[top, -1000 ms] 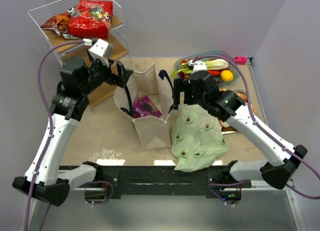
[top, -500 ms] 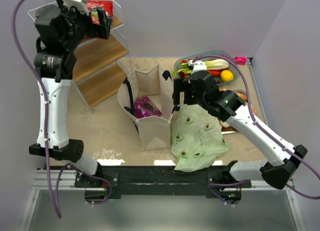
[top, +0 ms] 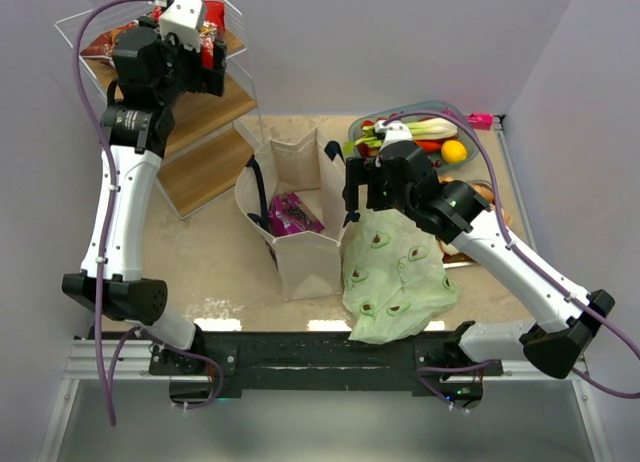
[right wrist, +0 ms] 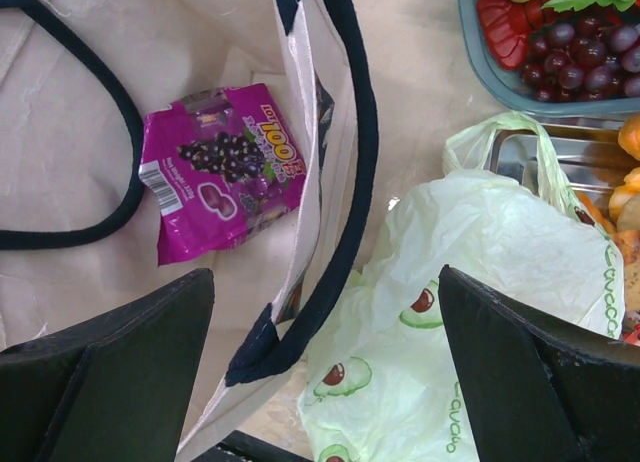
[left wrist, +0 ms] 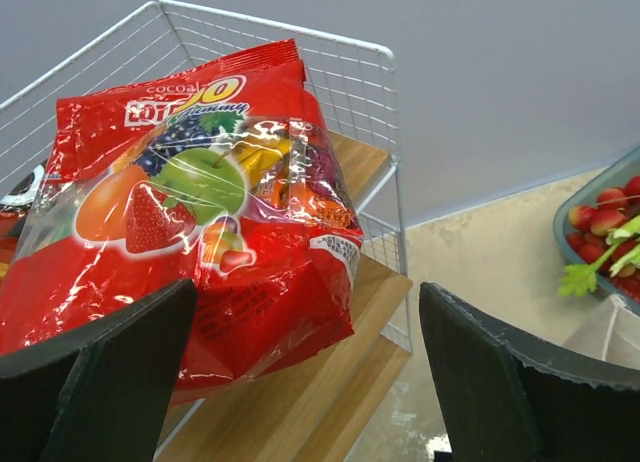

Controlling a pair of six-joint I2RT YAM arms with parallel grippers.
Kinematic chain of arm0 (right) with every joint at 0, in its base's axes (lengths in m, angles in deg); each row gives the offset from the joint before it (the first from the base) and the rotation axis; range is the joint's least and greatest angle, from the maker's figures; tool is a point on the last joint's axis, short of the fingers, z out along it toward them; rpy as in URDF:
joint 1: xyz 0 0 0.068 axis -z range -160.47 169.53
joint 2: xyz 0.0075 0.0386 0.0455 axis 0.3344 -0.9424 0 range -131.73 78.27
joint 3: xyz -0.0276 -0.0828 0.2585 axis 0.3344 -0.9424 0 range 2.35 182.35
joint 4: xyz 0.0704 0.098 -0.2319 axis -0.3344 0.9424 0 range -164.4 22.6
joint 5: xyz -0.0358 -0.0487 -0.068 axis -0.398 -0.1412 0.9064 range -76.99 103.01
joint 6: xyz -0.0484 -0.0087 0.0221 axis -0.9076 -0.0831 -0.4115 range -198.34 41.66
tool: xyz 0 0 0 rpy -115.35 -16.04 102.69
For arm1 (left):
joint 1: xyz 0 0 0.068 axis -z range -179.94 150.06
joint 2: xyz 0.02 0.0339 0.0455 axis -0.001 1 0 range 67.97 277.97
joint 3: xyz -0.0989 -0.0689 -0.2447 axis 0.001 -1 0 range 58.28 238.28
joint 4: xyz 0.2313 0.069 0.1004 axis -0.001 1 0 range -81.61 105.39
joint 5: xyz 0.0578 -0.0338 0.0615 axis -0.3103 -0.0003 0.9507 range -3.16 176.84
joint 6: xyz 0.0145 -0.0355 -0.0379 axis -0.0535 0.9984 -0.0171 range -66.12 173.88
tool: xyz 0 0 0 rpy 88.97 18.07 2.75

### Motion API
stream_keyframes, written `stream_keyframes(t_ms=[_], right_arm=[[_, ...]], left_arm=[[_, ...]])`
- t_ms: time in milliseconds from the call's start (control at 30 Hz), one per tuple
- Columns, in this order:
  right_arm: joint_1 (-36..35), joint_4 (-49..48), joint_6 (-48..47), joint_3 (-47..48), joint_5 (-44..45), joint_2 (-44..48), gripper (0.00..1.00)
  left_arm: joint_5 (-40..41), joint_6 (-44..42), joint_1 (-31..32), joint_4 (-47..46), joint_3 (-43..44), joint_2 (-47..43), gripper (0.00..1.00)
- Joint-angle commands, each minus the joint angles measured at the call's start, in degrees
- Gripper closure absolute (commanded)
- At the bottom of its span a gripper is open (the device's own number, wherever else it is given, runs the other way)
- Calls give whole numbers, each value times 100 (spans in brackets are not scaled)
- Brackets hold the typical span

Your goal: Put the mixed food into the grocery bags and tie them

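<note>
Left fingers (left wrist: 100,382) spread wide, up at the wire rack (left wrist: 330,67) in the upper left of the overhead frame. In the wrist view they sit either side of the lower end of the red snack packet (left wrist: 200,232). One finger overlaps its bottom-left corner in the picture; can't tell if it touches. Nothing pinched. Packet lies flat on the rack's top wooden shelf (left wrist: 310,402), fruit print up, filling centre-left of the wrist frame. A second packet (top: 103,48) lies beside it, toward the rack's left edge.

Right fingers (right wrist: 540,382) also spread wide, nothing between them, hanging over the line where the two bags meet, mid-frame overhead.

Beige tote (top: 300,257) stands open at centre of the worktop (top: 210,272), black handles (right wrist: 345,182) draped along its rim and down inside. Purple snack packet (right wrist: 225,167) lies on the tote's floor, grape print up, upper left of the right wrist frame.

Pale-green bag (right wrist: 480,242) with avocado prints is slumped on the worktop just right of the tote, touching its side. One handle loop sits up by the metal tray (right wrist: 520,152).

Upper right overhead: blue-grey tub (right wrist: 478,64) with grapes (right wrist: 570,57), strawberries (left wrist: 600,210), leek (top: 420,132) and lemon (top: 454,151). The metal tray is below it at the right, holding orange-brown baked items, mostly hidden by the right arm.
</note>
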Motion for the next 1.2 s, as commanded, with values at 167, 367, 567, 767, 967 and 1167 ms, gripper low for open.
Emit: stream_keyframes(t_ms=[167,367,567,767,967,1167], right_arm=[[7,-203,-63,130,-109,87,2],[-2,-247,-63,139,-135,44,2],[-2,-212,-63,139,-100,78,2],[-2,-203,-63,130,-82,70,3],[-2,-247,-54,113,-117,70,2],[-2,-230,-28,104,-47,131,3]], left_arm=[[1051,-285,-4,-1012,-1281,-635,30],[841,-179,-4,-1293,-1448,-776,81],[437,119,-4,-1689,-1650,-1083,100],[-327,611,-4,-2365,-1949,-1768,100],[-1251,998,-4,-2867,-2169,-2244,100],[-1944,1710,119,-3429,-2669,-2709,100]])
